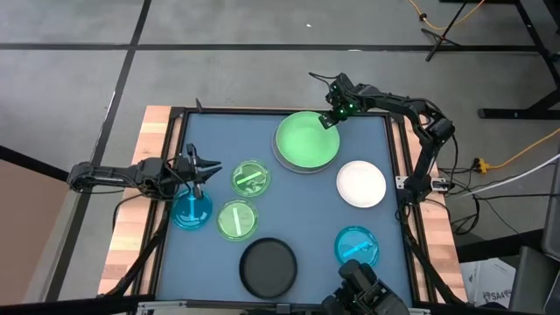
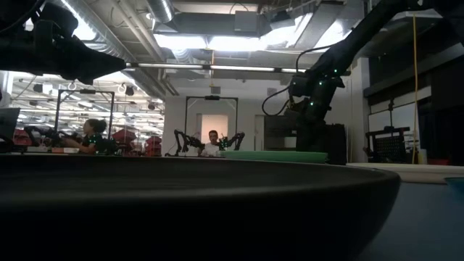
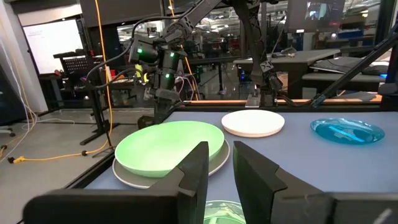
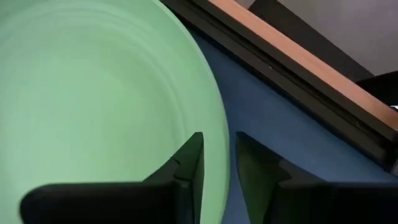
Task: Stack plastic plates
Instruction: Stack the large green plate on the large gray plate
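The large light green plate (image 1: 307, 140) (image 3: 168, 146) lies in the large grey plate (image 3: 134, 178) at the table's far side. My right gripper (image 1: 331, 120) (image 4: 219, 168) is over its far right rim, slightly open. My left gripper (image 1: 213, 169) (image 3: 221, 174) hovers open and empty at the left, beside a translucent green plate (image 1: 251, 178) and above a translucent blue plate (image 1: 191, 211). Flat on the mat lie a second translucent green plate (image 1: 237, 220), the black plate (image 1: 268, 267), the white plate (image 1: 361, 184) and a second blue plate (image 1: 356, 247). My right gripper comes from above, pointing down, with one finger inside and one outside the light green plate's far right rim (image 4: 225, 134). Whether the fingers touch that rim I cannot tell. The plate rests on the grey plate beneath it.
A raised dark frame (image 1: 398, 157) rims the blue mat, with wooden table edges (image 1: 131, 219) outside it. A camera mount (image 1: 363, 289) stands at the near edge. The black plate (image 2: 217, 203) fills the low view's foreground. People sit in the room behind the table (image 2: 212, 143).
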Available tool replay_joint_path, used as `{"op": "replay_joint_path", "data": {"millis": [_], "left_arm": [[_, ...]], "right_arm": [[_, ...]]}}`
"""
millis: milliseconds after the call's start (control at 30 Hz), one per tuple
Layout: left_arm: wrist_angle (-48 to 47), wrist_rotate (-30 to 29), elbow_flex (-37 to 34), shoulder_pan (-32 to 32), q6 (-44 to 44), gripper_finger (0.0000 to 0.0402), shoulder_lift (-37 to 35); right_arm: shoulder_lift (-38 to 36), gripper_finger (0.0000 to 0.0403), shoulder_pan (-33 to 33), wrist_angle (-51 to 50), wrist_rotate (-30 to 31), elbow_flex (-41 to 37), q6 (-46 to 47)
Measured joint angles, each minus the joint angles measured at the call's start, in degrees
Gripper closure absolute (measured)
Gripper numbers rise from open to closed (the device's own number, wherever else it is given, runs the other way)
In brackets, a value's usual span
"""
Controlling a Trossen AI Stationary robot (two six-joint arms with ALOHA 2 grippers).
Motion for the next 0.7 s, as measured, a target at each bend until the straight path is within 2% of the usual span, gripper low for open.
{"op": "replay_joint_path", "data": {"millis": [233, 500, 700], "left_arm": [[0.1, 0.0, 0.0, 0.0, -0.1, 0.0335, 0.0], [4.9, 0.0, 0.0, 0.0, -7.7, 0.0335, 0.1], [8.6, 0.1, 0.0, -0.1, -9.3, 0.0335, 1.1]], "right_arm": [[0.0, 0.0323, 0.0, -0.1, -0.1, 0.0, 0.1], [0.0, 0.0323, 0.0, -2.2, -0.2, 0.0, 0.1], [-3.0, 0.0323, 0.0, -4.2, -0.2, 0.0, 0.0]]}}
